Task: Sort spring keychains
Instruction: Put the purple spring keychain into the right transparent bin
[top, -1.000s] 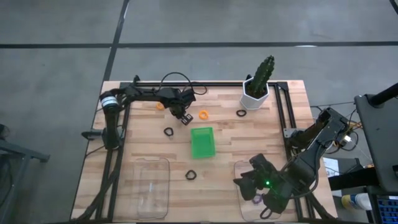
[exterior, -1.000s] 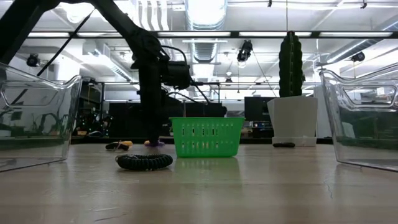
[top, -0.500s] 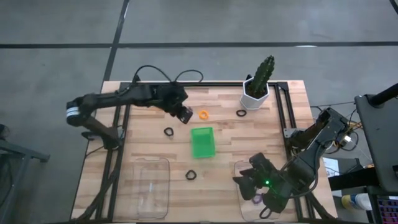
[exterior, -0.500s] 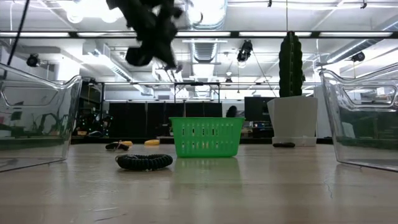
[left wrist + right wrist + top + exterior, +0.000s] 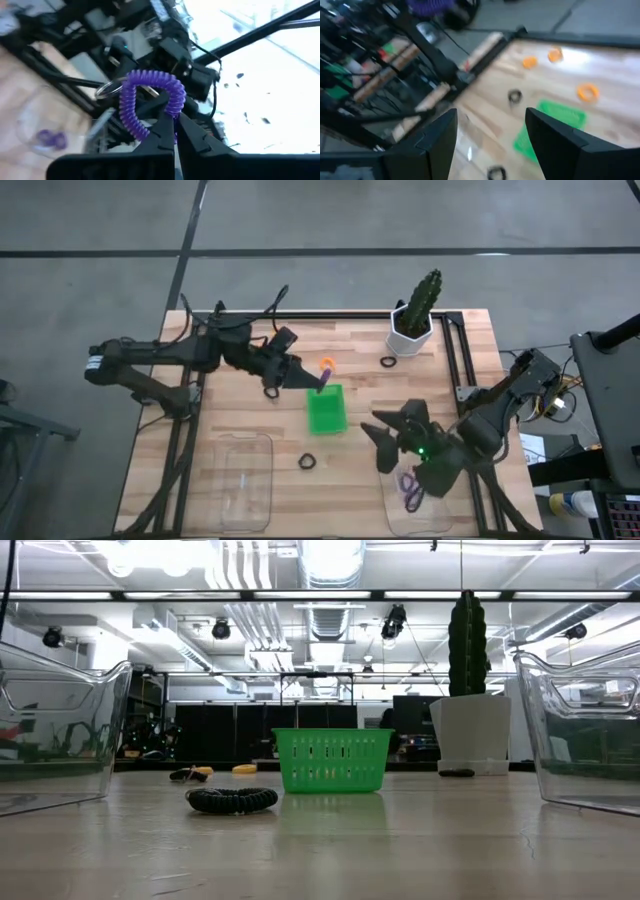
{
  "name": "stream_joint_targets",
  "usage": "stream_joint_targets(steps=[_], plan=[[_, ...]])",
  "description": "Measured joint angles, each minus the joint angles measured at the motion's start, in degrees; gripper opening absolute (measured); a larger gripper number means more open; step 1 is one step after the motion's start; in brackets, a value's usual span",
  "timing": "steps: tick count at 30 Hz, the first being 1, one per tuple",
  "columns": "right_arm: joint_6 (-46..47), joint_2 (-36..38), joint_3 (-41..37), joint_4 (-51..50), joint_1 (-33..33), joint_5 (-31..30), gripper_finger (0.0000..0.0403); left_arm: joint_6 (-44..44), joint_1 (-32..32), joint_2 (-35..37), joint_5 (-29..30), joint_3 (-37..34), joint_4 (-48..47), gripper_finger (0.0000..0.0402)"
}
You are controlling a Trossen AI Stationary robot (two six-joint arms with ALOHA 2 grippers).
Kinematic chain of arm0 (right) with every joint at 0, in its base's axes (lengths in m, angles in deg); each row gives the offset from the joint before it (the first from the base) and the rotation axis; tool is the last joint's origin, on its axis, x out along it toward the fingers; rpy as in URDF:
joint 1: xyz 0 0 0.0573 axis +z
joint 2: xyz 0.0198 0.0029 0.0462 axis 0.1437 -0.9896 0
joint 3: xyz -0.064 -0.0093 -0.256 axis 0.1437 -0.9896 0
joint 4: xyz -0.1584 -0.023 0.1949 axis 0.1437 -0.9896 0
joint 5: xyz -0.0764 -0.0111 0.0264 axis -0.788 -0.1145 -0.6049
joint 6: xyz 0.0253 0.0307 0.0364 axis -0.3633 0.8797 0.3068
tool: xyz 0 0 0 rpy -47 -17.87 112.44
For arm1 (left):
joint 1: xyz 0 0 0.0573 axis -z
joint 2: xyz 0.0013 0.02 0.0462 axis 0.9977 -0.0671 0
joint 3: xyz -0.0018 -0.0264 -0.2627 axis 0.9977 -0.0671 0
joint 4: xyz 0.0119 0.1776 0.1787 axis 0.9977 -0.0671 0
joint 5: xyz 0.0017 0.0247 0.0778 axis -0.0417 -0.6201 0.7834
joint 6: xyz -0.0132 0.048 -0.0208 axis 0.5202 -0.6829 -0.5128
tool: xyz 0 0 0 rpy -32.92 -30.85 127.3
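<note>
My left gripper point(image 5: 312, 380) hovers above the far edge of the green tray point(image 5: 326, 409), shut on a purple spring keychain point(image 5: 150, 95) with a metal ring point(image 5: 107, 89). My right gripper point(image 5: 388, 438) is open above the far end of the right clear container point(image 5: 415, 485), where purple keychains point(image 5: 408, 485) lie. An orange keychain point(image 5: 326, 364) and black ones point(image 5: 387, 362) point(image 5: 270, 391) point(image 5: 308, 462) lie flat on the table. The right wrist view shows more orange keychains point(image 5: 530, 62) point(image 5: 554, 54). My left gripper pinches the purple keychain's coil between its two fingers point(image 5: 165, 131), at one side of the loop point(image 5: 175, 106). The keychain is lifted clear of the table, the rest of the loop and its metal ring free beyond the fingertips.
A second clear container point(image 5: 243, 480) stands at the near left. A potted cactus point(image 5: 415, 320) stands at the far right. Black frame rails point(image 5: 455, 350) run along the table's sides. In the low view the black keychain point(image 5: 232, 800) lies in front of the green tray point(image 5: 332, 760).
My left gripper has risen from the table at the far side with the purple keychain, leaving the low view, and moved right and nearer, toward the green tray. My right gripper has moved from over the right container's near part toward the table's middle.
</note>
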Motion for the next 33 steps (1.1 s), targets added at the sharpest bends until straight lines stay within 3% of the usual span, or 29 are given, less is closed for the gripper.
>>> stream_joint_targets(steps=[5, 10, 18, 26, 30, 33], plan=[[-22.34, 1.15, 0.00, 20.87, -2.54, 0.25, 0.0228, 1.44, 3.39, -0.25, 3.17, -0.04, 2.58, 0.0000], [-32.44, 1.96, 0.02, 31.00, -5.69, 4.26, 0.0228, 1.84, 5.95, -0.47, 4.30, -0.04, 8.31, 0.0000], [-33.20, 1.37, 0.02, 32.36, -12.10, 14.49, 0.0228, 2.15, 8.79, -0.88, 7.13, -0.04, 9.07, 0.0001], [-34.03, 0.15, 0.02, 34.90, -17.03, 20.93, 0.0228, 3.18, 9.38, -1.65, 7.15, -0.04, 9.19, 0.0001], [-34.18, -0.49, 0.00, 35.92, -17.71, 26.52, 0.0228, 3.17, 9.34, -1.70, 7.71, -0.04, 9.17, 0.0001], [-34.81, -0.68, 0.00, 37.21, -16.80, 26.62, 0.0228, 3.13, 9.43, -1.24, 7.58, -0.04, 9.29, 0.0001]])
